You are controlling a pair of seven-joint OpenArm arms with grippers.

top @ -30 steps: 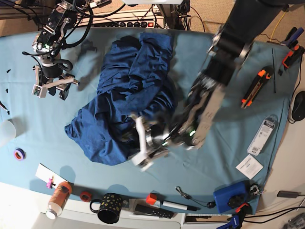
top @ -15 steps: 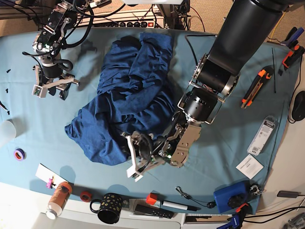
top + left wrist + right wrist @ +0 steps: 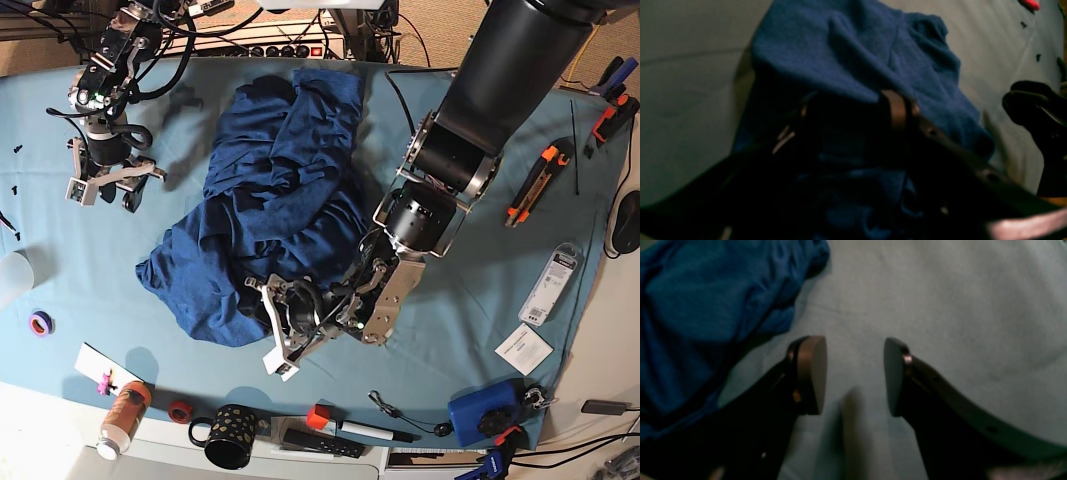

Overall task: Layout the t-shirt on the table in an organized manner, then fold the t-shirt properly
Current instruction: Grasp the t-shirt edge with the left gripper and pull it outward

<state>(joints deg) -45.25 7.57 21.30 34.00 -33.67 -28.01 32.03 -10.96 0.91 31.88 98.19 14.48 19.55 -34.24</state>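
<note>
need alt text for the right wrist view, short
The right claw hangs open over bare teal table, with nothing between its two dark fingers. The crumpled navy t-shirt fills the upper left of the view, apart from the claw.

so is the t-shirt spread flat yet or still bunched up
Still bunched up. The t-shirt lies in a crumpled heap with deep folds and overlapping layers on the table, no sleeves or hem laid out.

My left gripper (image 3: 275,325) sits low at the near edge of the crumpled dark navy-blue t-shirt (image 3: 270,200) on the light teal cloth-covered table (image 3: 470,310), jaws spread. My right gripper (image 3: 105,185) hovers apart, beside the shirt.
</note>
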